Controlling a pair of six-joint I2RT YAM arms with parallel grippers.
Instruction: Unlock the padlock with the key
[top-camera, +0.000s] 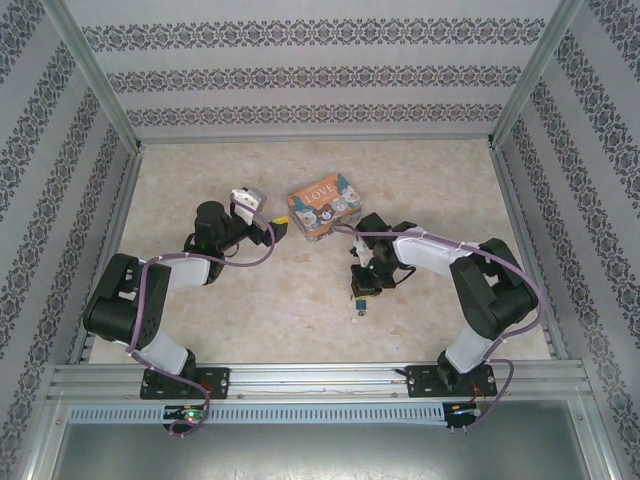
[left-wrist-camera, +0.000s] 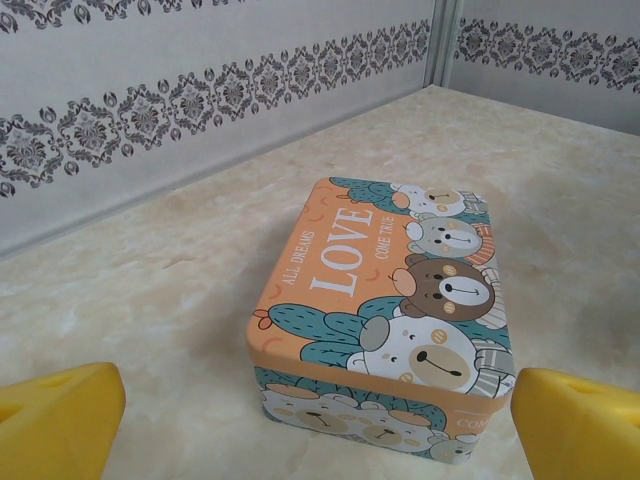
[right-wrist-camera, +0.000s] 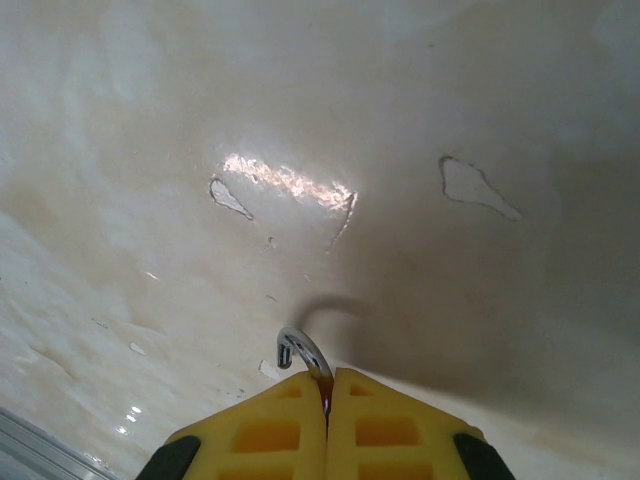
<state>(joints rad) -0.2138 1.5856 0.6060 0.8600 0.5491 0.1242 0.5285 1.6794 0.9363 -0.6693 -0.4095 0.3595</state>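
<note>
The table (right-wrist-camera: 450, 100) is gleaming smooth and glossy with a marble look, its coating showing a few chipped patches (right-wrist-camera: 478, 188), while the padlock (right-wrist-camera: 297, 352) is shining with a polished metal shackle. The right fingers (right-wrist-camera: 270, 430) and left fingers (left-wrist-camera: 60, 415) are looking like matt yellow plastic. The tin (left-wrist-camera: 380, 290) is wearing a smooth, satin printed finish, and the walls (left-wrist-camera: 150, 80) are looking like matt patterned paper

Orange-and-teal bear-print tin (left-wrist-camera: 380, 290) (white lettering), yellow fingers (left-wrist-camera: 60, 420), cream marbled table (left-wrist-camera: 150, 290).
</note>
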